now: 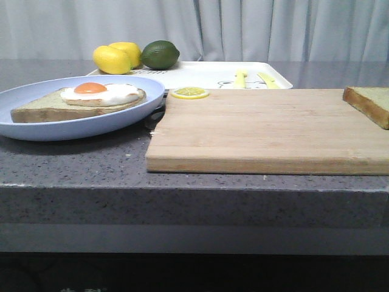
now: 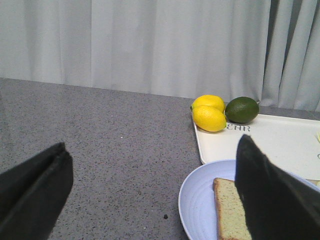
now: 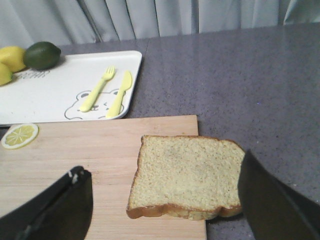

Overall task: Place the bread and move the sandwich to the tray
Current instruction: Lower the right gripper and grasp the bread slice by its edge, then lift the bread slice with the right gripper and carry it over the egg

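The bare bread (image 1: pixel 371 103) lies at the right end of the wooden cutting board (image 1: pixel 261 131), overhanging its edge. In the right wrist view my right gripper (image 3: pixel 164 162) is open and empty, its fingers on either side of the bread (image 3: pixel 187 172). A light blue plate (image 1: pixel 36 131) at the left holds one toast slice topped with a fried egg (image 1: pixel 100 92). My left gripper (image 2: pixel 154 145) is open and empty, low beside the plate (image 2: pixel 200 200). The white tray (image 1: pixel 200 73) sits behind the board. Neither gripper shows in the front view.
Two lemons (image 1: pixel 115 58) and a lime (image 1: pixel 160 54) sit at the tray's far left corner. A yellow fork (image 3: pixel 97 90) and knife (image 3: pixel 120 92) lie on the tray. A lemon slice (image 1: pixel 189 92) rests on the board's back left corner. A curtain hangs behind.
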Motion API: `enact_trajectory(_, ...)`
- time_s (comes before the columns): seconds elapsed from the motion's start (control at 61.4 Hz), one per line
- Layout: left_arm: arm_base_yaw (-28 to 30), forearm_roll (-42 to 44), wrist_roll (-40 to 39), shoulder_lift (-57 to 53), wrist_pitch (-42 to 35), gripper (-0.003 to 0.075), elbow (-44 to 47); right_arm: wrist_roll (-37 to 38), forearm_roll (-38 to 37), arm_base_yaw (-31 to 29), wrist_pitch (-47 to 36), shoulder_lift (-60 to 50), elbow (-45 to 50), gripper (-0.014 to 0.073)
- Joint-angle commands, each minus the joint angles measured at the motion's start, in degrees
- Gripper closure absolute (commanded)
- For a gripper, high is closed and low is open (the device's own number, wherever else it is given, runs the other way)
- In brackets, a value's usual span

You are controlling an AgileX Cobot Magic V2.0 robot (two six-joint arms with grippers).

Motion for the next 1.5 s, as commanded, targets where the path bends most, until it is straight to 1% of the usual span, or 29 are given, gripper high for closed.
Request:
enact_trajectory(0.0, 0.0, 0.0, -0.1, 0.5, -4.6, 0.007, -2.2, -0.4, -0.6, -1.4, 0.3, 6.6, -7.0, -0.0013)
enact_trajectory(0.098, 0.0, 0.0, -0.1, 0.5, -4.6, 0.007, -2.2, 0.7, -0.6, -6.6, 5.7, 15.3, -14.5, -0.0013)
enact_trajectory(0.163, 0.0, 0.0, -0.1, 0.5, -4.6, 0.007, -2.2, 2.2, -0.6, -10.5, 7.2, 19.5, -17.4, -0.0013)
enact_trajectory(0.277, 0.0, 0.0, -0.1, 0.5, -4.6, 0.007, -2.2, 2.2, 0.0, -16.3, 10.9, 26.1, -21.2, -0.0006)
enact_trajectory(0.375, 0.0, 0.0, -0.1, 0.5, -4.6, 0.007, -2.2, 1.9, 1.5, -19.1, 16.0, 32.7, -24.8, 0.0011)
enact_trajectory(0.456, 0.0, 0.0, -0.1, 0.5, -4.6, 0.007, -2.2, -0.3, 3.8, -20.6, 18.6, 37.3, -27.3, 0.0035)
enact_trajectory(0.505, 0.0, 0.0, -0.1, 0.5, -4.6, 0.007, -2.2, -3.0, 6.7, -21.4, 19.2, 39.8, -28.5, 0.0053)
enact_trajectory(0.554, 0.0, 0.0, -0.1, 0.5, -4.6, 0.007, -2.2, -6.5, 11.1, -22.8, 20.3, 42.5, -29.5, 0.0067)
enact_trajectory(0.733, 0.0, 0.0, -0.1, 0.5, -4.6, 0.007, -2.2, -20.5, 28.0, -27.8, 27.9, 50.4, -31.0, 0.0068)
enact_trajectory(0.798, 0.0, 0.0, -0.1, 0.5, -4.6, 0.007, -2.2, -25.2, 32.0, -28.7, 29.4, 52.5, -31.0, 0.0068)
enact_trajectory(0.864, 0.0, 0.0, -0.1, 0.5, -4.6, 0.007, -2.2, -27.0, 33.8, -29.1, 30.2, 54.2, -31.0, 0.0068)
enact_trajectory(1.173, 0.0, 0.0, -0.1, 0.5, -4.7, 0.007, -2.2, -27.4, 34.6, -29.1, 31.1, 56.9, -31.0, 0.0068)
enact_trajectory(1.352, 0.0, 0.0, -0.1, 0.5, -4.8, 0.007, -2.2, -27.5, 37.5, -28.9, 32.0, 57.5, -31.0, 0.0068)
enact_trajectory(1.483, 0.0, 0.0, -0.1, 0.5, -4.8, 0.007, -2.2, -28.1, 37.6, -28.9, 32.7, 59.0, -31.0, 0.0068)
